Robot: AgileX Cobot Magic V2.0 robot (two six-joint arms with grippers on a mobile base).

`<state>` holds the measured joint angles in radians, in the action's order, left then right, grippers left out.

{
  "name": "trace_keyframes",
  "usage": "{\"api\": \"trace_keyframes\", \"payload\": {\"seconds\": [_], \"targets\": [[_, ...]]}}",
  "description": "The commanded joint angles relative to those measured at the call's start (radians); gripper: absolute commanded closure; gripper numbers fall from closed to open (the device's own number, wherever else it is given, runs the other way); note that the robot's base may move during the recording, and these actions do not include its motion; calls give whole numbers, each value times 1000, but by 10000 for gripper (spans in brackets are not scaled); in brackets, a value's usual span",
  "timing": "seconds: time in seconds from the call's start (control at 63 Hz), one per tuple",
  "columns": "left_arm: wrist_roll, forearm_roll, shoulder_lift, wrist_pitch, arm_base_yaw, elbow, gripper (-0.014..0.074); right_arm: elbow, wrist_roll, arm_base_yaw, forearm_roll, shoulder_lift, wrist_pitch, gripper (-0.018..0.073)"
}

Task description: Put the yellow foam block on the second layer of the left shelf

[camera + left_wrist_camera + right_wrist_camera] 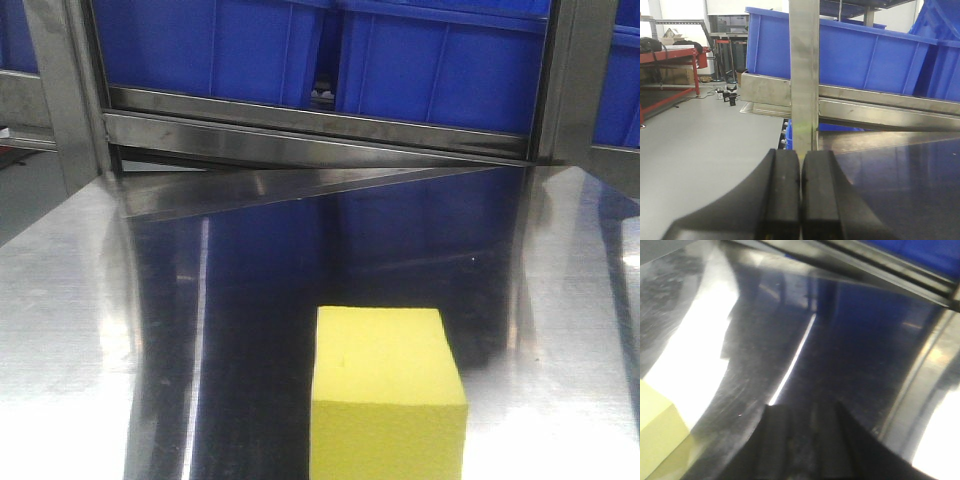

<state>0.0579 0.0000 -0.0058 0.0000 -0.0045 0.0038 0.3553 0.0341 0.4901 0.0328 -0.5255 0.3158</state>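
Strong light glares white off the steel shelf surface (60,330) — harshest in the right wrist view, where blur smears even the right gripper (807,415).

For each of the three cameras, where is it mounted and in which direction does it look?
Exterior front: faces forward over the steel shelf surface, at the yellow foam block and blue bins behind; no robot part shows.
Left wrist: looks along the shut left jaws at a steel post and blue bins.
Right wrist: blurred, looks down past the right jaws, seemingly shut, at the steel surface.
Shared: front and right wrist both show the block.
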Motion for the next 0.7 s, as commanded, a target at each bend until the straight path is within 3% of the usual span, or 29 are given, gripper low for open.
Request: {"api": "trace_keyframes", "payload": {"seconds": [0.0, 0.063, 0.254, 0.428, 0.682], "targets": [[3, -6, -20, -80, 2, 25, 472, 67, 31, 30, 17, -63, -86, 41], [3, -6, -20, -80, 2, 25, 472, 90, 117, 39, 17, -116, -74, -85], [3, -6, -20, -80, 2, 25, 472, 196, 395, 59, 49, -267, 60, -74], [3, -6, -20, -80, 2, 25, 472, 352, 697, 136, 70, -417, 262, -74], [3, -6, -20, -80, 2, 25, 472, 562, 931, 307, 119, -658, 480, -73]]}}
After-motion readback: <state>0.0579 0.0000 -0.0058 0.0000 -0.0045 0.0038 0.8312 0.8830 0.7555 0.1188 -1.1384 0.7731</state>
